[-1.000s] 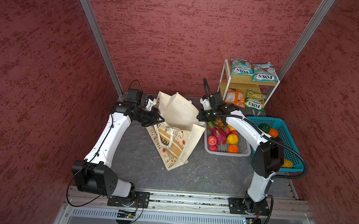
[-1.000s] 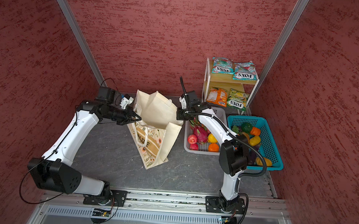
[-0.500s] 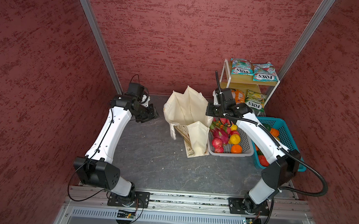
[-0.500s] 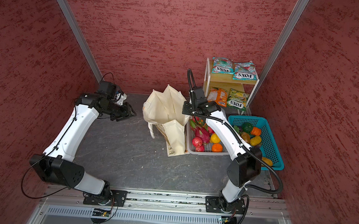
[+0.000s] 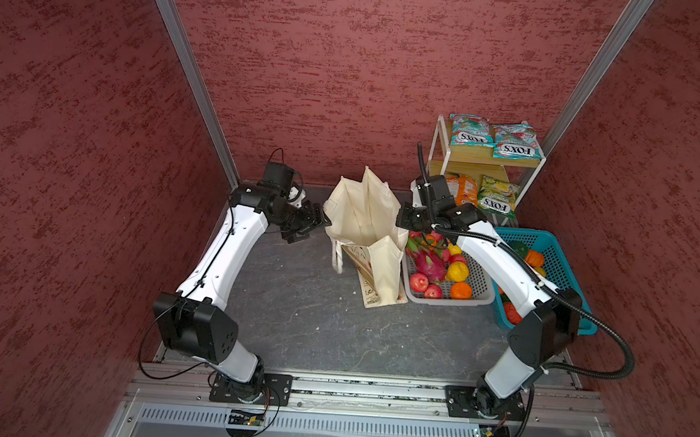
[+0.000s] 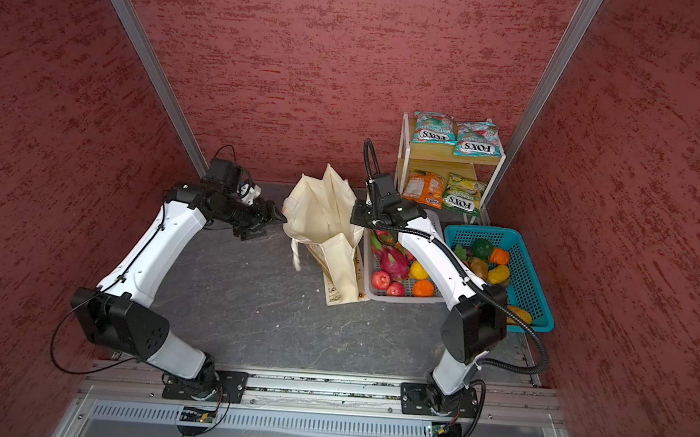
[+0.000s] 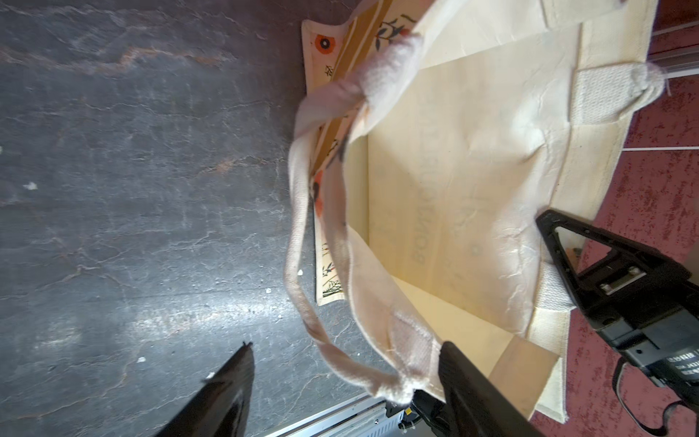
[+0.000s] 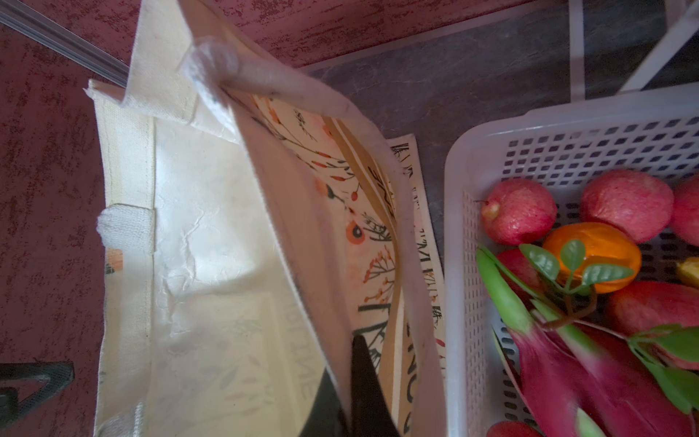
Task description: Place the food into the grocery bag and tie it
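the grocery bag is standing in the far middle of the table, its cream mouth pulled up and open. its flowered lower part is lying folded toward the near side. it is sitting just beside the left wall of the white basket.

the right claw is pinching the bag's right rim. in the right wrist view its fingers are closing tight on the cloth edge with no gap showing. the left claw is hovering at the bag's left rim with its jaws spread wide and gripping nothing. in the left wrist view one strap is looping down between the spread fingers, and the far finger is sitting right against the bag's corner.

none of the food is lying in the bag, as far as its open mouth is showing. the dragon fruit and the yellow fruit are resting in the white basket, among red apples and an orange. the dark green vegetable is lying at the far end of the blue basket, which is standing right of the white one. the two teal packets are lying side by side on the top of the shelf in the far right corner. an orange packet and a yellow-green packet are resting on its lower level.
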